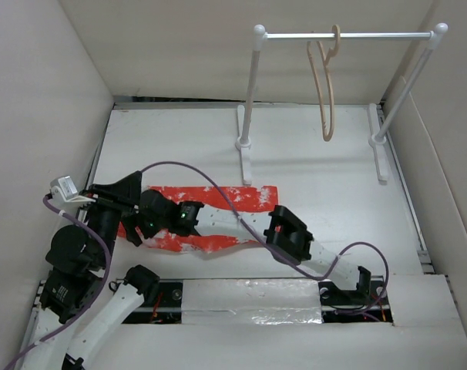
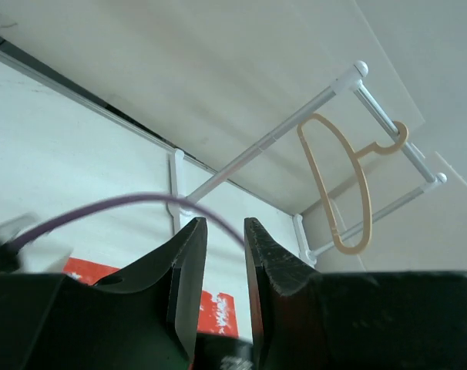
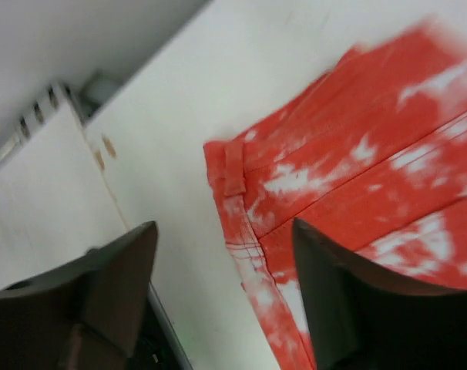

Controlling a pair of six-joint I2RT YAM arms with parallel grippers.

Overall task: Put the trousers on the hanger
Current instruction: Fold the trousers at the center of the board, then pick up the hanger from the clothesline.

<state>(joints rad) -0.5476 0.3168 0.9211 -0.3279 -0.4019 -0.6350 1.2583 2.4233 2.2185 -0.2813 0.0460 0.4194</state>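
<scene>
The red-orange trousers (image 1: pixel 245 199) lie flat on the table, left of centre. My right arm reaches left across them. My right gripper (image 1: pixel 137 225) is open just above their left end. In the right wrist view the gripper (image 3: pixel 224 227) straddles the waistband edge of the trousers (image 3: pixel 357 177) and holds nothing. My left gripper (image 1: pixel 132 186) hovers at the trousers' upper left corner. In its wrist view it (image 2: pixel 223 222) is empty with a narrow gap, pointing toward the rail. The beige hanger (image 1: pixel 326 85) hangs by its hook from the rail and also shows in the left wrist view (image 2: pixel 341 185).
The white two-post rail rack (image 1: pixel 341 35) stands at the back right, also in the left wrist view (image 2: pixel 280 131). A purple cable (image 1: pixel 195 173) arcs over the trousers and crosses the left fingers (image 2: pixel 141 202). White walls (image 1: pixel 41 92) enclose the table on three sides.
</scene>
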